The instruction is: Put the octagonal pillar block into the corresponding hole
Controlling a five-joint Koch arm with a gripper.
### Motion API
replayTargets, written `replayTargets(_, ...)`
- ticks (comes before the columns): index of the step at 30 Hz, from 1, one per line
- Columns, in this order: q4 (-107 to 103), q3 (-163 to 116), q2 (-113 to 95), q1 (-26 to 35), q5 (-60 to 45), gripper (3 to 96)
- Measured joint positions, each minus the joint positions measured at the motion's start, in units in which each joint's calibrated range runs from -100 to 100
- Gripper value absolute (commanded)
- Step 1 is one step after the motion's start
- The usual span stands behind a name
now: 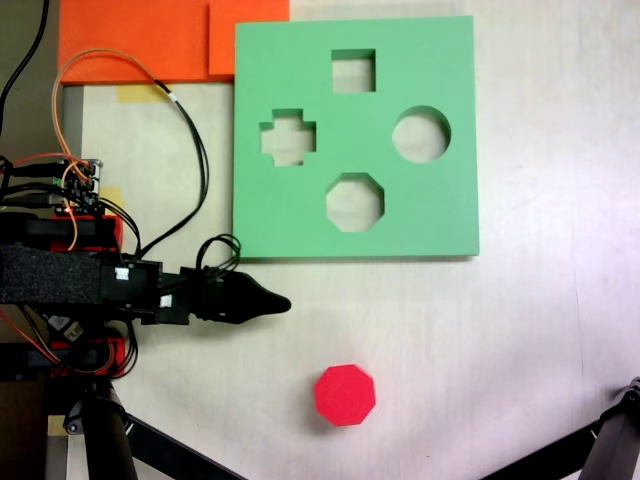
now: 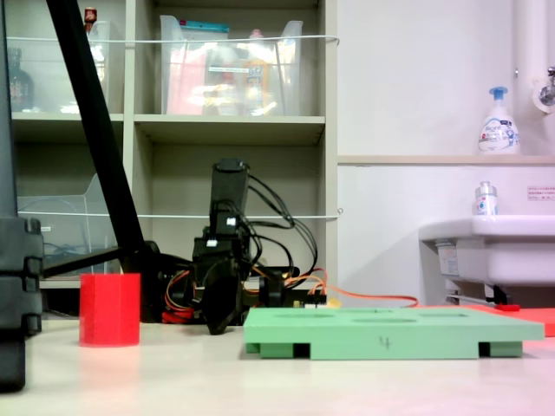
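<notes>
One Koch arm stretched in from the first exterior view's left, black gripper tapering to a single closed point over bare white tabletop, holding nothing. Trailing behind it, orange and black cables looping toward an orange foam sheet at the top edge. Just beyond the tip, toward the top of the first exterior view, the green foam board, lying flat with four cutouts: cross, square, circle and, nearest the gripper, the empty eight-sided hole. Well apart from the board, below and right of the gripper tip, the red octagonal pillar block, upright on the table, touching nothing. Seen side-on in the second exterior view: block at left, arm folded low at centre, gripper pointing down at the tabletop, board at right; shelving and a white sink behind.
</notes>
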Motion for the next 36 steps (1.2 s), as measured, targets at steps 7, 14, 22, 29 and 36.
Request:
replayTargets(7,0.0,0.0,0.0,0.0,0.0,48.6)
replayTargets(14,-0.1,0.0,0.0,0.0,0.0,48.6)
replayTargets(22,-0.1,0.0,0.0,0.0,0.0,48.5)
replayTargets(29,0.0,0.0,0.0,-0.2,4.4,50.3)
replayTargets(36,-5.0,4.8,0.0,-5.6,26.4,47.0)
